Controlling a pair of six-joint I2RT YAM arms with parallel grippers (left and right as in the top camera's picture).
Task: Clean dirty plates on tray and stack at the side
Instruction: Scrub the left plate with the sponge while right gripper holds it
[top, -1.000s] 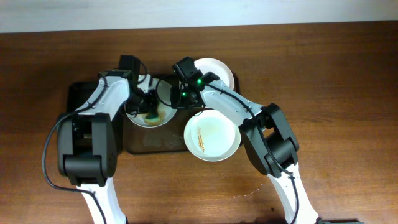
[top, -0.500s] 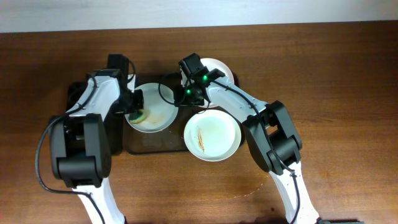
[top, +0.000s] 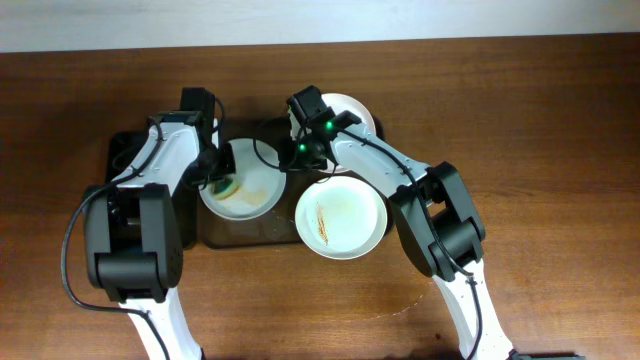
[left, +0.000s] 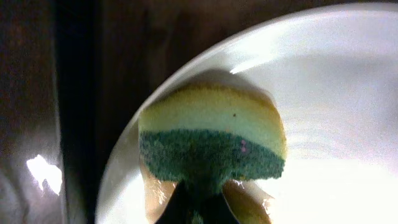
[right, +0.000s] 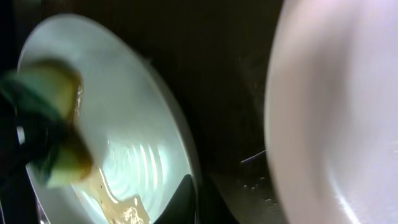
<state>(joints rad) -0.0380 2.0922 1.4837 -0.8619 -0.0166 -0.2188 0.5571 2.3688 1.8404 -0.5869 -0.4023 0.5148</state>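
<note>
The dark brown tray (top: 250, 228) holds three white plates. The left plate (top: 252, 190) has a brown smear. My left gripper (top: 218, 180) is shut on a yellow and green sponge (top: 224, 186) that presses on this plate's left part. In the left wrist view the sponge (left: 211, 140) lies on the plate (left: 329, 99), held by the jaws (left: 199, 202). My right gripper (top: 291, 160) is shut on the same plate's right rim, as the right wrist view shows (right: 194, 199). A streaked plate (top: 341, 218) sits at the front right. A third plate (top: 352, 112) is at the back.
A smaller black tray (top: 122, 150) lies to the left, under the left arm. The brown wooden table (top: 540, 150) surrounds the trays. In the right wrist view another plate (right: 336, 112) stands close on the right of the gripped rim.
The left gripper slid the sponge from the middle of the left plate to its left part. The right gripper stays on the rim.
</note>
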